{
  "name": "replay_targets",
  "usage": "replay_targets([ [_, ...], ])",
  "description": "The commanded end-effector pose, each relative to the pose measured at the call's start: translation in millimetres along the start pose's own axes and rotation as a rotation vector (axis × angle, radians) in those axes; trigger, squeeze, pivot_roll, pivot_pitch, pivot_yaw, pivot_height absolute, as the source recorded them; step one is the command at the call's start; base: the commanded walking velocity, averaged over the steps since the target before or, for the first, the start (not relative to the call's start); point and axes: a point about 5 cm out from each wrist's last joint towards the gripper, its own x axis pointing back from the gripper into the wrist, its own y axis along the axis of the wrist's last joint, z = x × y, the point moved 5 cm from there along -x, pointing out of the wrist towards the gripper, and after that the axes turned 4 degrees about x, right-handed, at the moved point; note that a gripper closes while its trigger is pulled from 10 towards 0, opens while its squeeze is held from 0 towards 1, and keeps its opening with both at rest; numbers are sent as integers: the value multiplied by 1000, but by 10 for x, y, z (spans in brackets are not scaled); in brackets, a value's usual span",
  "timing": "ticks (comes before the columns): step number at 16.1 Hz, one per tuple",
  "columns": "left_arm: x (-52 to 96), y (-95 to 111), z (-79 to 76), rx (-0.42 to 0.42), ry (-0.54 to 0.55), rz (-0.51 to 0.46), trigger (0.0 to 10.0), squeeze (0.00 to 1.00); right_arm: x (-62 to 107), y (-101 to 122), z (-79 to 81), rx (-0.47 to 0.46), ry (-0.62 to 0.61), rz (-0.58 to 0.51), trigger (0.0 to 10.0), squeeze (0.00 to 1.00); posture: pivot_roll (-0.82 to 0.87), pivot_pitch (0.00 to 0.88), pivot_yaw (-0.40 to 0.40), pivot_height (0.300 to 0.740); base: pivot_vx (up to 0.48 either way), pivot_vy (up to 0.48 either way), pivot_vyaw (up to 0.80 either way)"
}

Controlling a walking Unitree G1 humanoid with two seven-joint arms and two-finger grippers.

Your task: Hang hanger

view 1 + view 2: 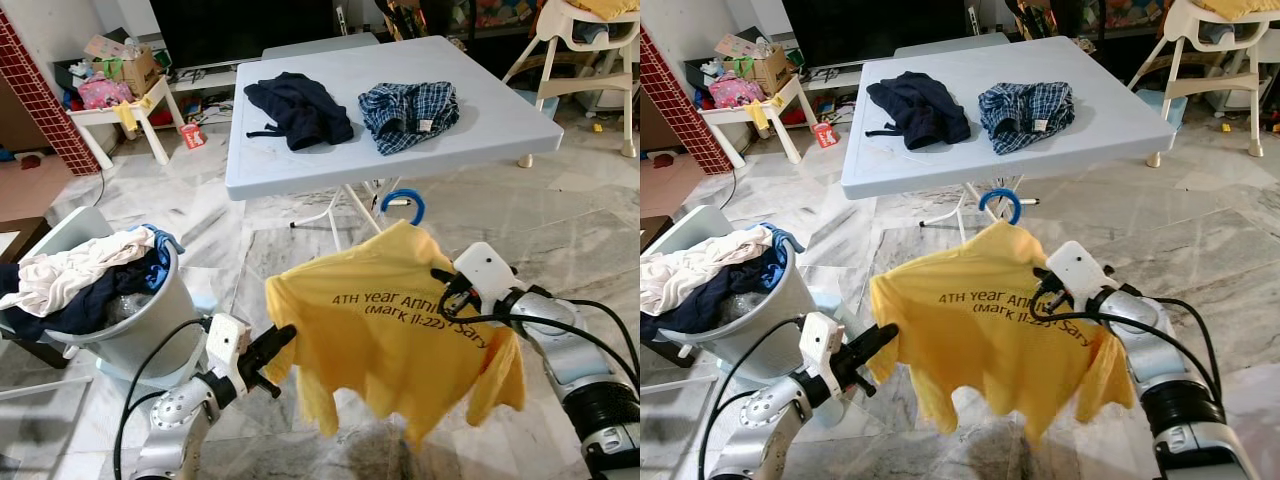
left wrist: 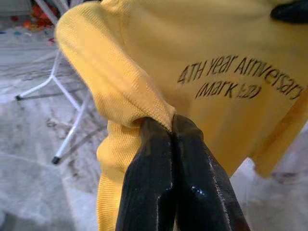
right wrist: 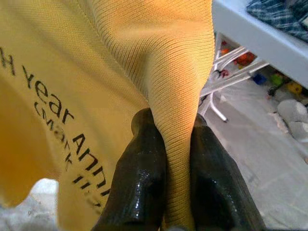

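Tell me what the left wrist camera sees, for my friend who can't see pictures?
Two black gripper fingers, closed together, pinch a fold of a yellow knitted T-shirt with black printed writing. Behind it are marble floor and white table legs.

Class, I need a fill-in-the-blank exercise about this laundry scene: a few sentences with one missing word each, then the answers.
1. Both grippers, left gripper and right gripper, are shut on a ____ T-shirt.
2. The hanger hook poking out above the shirt's collar is ____.
3. On the table, the checked shirt lies beside a dark ____ garment.

Answers: yellow; blue; navy
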Motion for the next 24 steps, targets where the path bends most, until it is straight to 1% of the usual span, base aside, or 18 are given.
replay_targets([
  [1,30,-146,-36,-10,-17,71,0,0,-17,209,-278,-35,-138,-73,10000,0,-175,0,129,740,0,0,0],
  [3,82,-362,23,-46,28,171,0,0,-19,344,-342,-69,-171,-136,10000,0,-178,0,130,740,0,0,0],
  [4,105,-436,63,-75,66,209,0,0,-23,438,-312,-59,-163,-185,10000,0,-178,0,131,740,0,0,0],
  [5,108,-452,81,-86,81,223,824,0,-24,462,-275,-43,-145,-199,10000,0,-177,0,131,740,0,0,0],
  [6,113,-457,111,-101,103,233,10000,0,-16,488,-193,5,-104,-218,10000,0,-178,0,130,740,0,0,0],
  [7,113,-445,136,-104,123,225,10000,937,-1,512,-118,31,-60,-238,10000,0,-178,0,130,740,0,0,0],
  [8,107,-386,150,-75,116,194,10000,1000,30,523,-28,97,4,-250,10000,0,-178,0,129,740,0,0,0],
  [11,103,-276,75,-94,23,179,10000,1000,69,464,8,194,57,-231,10000,0,-178,0,130,740,0,0,0],
  [13,119,-259,-7,-179,-82,225,10000,1000,102,427,47,244,111,-221,10000,0,-178,0,135,740,0,0,0],
  [14,120,-245,-1,-197,-81,221,10000,1000,110,427,65,251,125,-223,10000,0,-178,0,137,740,0,0,0],
  [16,79,-81,12,-262,-77,173,10000,1000,177,396,222,331,224,-234,10000,0,-178,0,141,740,0,0,0],
  [18,0,113,37,-328,-78,126,10000,1000,261,178,403,476,350,-178,10000,0,-182,0,144,740,0,0,0],
  [19,-16,138,36,-336,-84,123,10000,1000,262,139,399,514,343,-166,10000,0,-183,0,143,740,0,0,0],
  [20,-41,173,17,-352,-102,116,10000,1000,262,35,385,618,334,-126,10000,0,-183,0,142,740,0,0,0],
  [21,-64,201,-5,-364,-114,108,10000,1000,244,-37,317,732,279,-96,10000,0,-185,0,143,740,0,0,0],
  [22,-73,204,-23,-362,-120,106,10000,1000,232,-51,258,801,231,-88,10000,0,-183,0,143,740,0,0,0],
  [23,-76,203,-29,-362,-122,106,10000,1000,232,-57,240,827,219,-87,10000,0,-183,0,143,740,0,0,0],
  [24,-56,117,-49,-351,-144,133,10000,1000,226,45,170,958,138,-140,10000,0,-184,0,144,740,0,0,0],
])
